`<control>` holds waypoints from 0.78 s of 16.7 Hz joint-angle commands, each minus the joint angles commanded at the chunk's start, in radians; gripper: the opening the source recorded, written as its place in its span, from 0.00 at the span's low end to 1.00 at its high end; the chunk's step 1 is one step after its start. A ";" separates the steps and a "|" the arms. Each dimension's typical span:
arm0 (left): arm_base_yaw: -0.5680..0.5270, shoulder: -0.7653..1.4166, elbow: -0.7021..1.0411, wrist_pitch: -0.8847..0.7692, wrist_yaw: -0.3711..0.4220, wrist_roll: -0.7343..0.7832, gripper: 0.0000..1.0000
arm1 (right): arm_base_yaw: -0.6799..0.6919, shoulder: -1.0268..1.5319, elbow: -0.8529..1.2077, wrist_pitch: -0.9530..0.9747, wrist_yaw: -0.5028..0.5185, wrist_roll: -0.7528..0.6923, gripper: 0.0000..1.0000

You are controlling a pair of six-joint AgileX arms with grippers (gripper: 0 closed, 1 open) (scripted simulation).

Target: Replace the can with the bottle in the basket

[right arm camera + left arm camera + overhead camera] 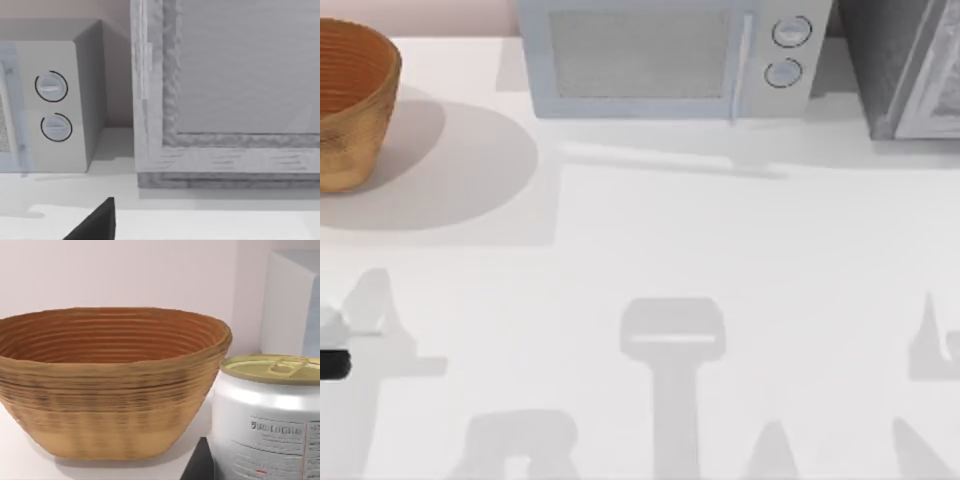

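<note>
Basket [355,100] sits on the white worktop [720,240] at about 10 o'clock in the top view, cut off by the left edge, mouth facing straight up. In the left wrist view the basket [107,385] is upright, ribbed walls flaring to a wide rim, interior seen only along the far wall, floor hidden. Can [267,420] stands upright beside the basket in the left wrist view, long axis vertical, dull gold lid with pull tab up, printed label facing the camera; its right side and base are cut off by the frame, text too small to read. Whether the can touches the basket cannot be told. A dark sliver just beside the can's lower edge is likely part of the left end effector; spread or pressed together cannot be told. In the top view a small dark and pale piece of the left arm [332,350] pokes in at 9 o'clock. Microwave [670,60] at 12 o'clock, a grey cabinet [910,65] at 1 o'clock, both cropped. Right wrist view faces the microwave [55,100] knobs and the cabinet [225,90]; one dark finger [97,222] shows, state cannot be told.
</note>
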 joint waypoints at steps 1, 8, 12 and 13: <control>0.000 -0.022 -0.022 0.013 0.001 -0.005 0.00 | 0.000 0.000 0.000 0.000 0.000 0.000 1.00; 0.001 -0.029 -0.034 0.017 0.001 -0.005 0.00 | 0.000 0.000 0.000 0.000 0.000 0.000 1.00; -0.001 0.061 -0.008 0.051 0.029 -0.006 0.00 | 0.000 0.000 0.000 0.000 0.000 0.000 1.00; -0.004 0.106 0.008 0.071 0.046 -0.007 0.00 | 0.000 0.000 0.000 0.000 0.000 0.000 1.00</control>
